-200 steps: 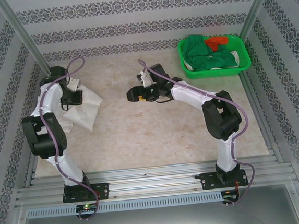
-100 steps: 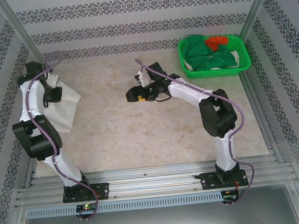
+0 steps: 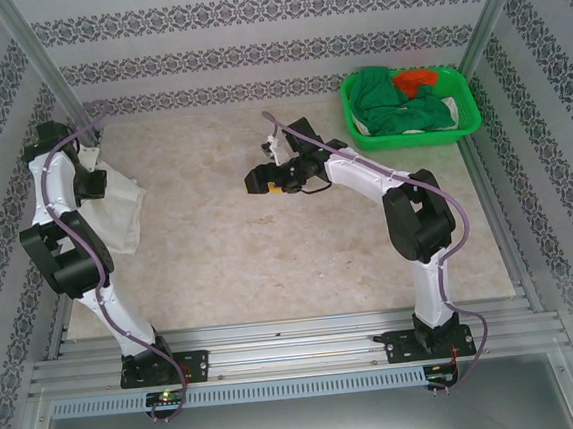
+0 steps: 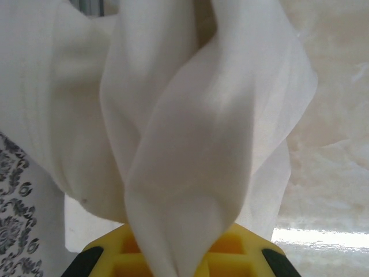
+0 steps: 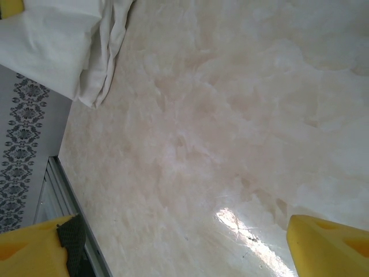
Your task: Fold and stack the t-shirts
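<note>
I see the white t-shirt (image 3: 123, 215) bunched at the far-left side of the table (image 3: 271, 266), pinched tight in my left gripper (image 3: 91, 181); my right gripper (image 3: 261, 182) hovers mid-table, jaws wide and empty, with the green basket (image 3: 470, 124) far right.

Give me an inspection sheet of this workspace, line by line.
Surface: pale marbled table, mostly bare.
Job's things: white t-shirt at the left edge, hanging bunched from the left pincer.
Clutter: green basket back right, holding green cloth and a red item.
Pincers: left pincer shut on the t-shirt; right pincer open, empty, over mid-table.
Cables: purple cable along each arm, no snag seen.
Surroundings: patterned walls, metal frame posts.
</note>
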`<move>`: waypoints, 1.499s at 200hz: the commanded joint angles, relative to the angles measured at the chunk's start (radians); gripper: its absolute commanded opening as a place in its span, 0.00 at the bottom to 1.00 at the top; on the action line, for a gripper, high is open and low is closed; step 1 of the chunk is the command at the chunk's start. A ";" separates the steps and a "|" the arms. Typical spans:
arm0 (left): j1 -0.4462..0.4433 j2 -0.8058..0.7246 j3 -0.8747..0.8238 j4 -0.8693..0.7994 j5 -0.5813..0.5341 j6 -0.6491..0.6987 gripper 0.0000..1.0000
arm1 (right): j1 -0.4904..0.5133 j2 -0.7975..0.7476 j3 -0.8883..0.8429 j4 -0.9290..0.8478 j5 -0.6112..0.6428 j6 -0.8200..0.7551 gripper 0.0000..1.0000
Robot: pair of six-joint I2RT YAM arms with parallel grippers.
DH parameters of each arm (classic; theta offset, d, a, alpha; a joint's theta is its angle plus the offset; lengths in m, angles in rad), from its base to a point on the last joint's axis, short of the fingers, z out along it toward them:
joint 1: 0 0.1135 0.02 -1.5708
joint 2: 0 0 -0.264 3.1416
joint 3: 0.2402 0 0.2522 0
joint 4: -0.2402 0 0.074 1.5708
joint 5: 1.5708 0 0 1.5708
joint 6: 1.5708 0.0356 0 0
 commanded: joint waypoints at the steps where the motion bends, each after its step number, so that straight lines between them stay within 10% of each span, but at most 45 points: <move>1: 0.013 0.015 -0.024 0.017 0.007 -0.007 0.00 | -0.005 0.020 0.027 -0.014 -0.011 -0.015 0.90; 73: 0.062 0.045 -0.103 0.116 -0.035 -0.070 0.02 | -0.002 0.015 0.007 -0.014 0.004 -0.001 0.90; 195: 0.056 -0.031 -0.103 0.105 -0.052 -0.409 0.99 | 0.006 -0.031 -0.082 0.047 0.033 0.036 0.90; 300: -0.015 -0.227 -0.231 0.332 -0.282 -0.466 1.00 | 0.011 -0.027 -0.088 0.069 0.041 0.047 0.90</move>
